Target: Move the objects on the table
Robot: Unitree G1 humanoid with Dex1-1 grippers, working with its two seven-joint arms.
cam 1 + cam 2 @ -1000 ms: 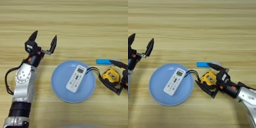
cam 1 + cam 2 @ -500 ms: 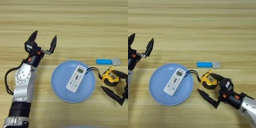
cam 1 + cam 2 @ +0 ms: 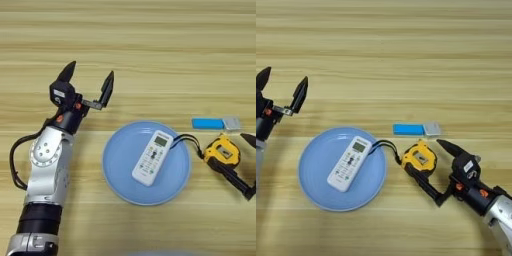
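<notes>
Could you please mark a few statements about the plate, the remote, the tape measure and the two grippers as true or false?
1. The remote lies on the blue plate. True.
2. The tape measure sits on the plate. False: it lies on the table, just right of the plate's rim.
3. The left gripper is open and holds nothing. True.
4. The right gripper is shut on the blue bar. False: it is open beside the tape measure, and the bar lies apart on the table.
5. The blue bar lies left of the plate. False: it lies to the plate's upper right.
</notes>
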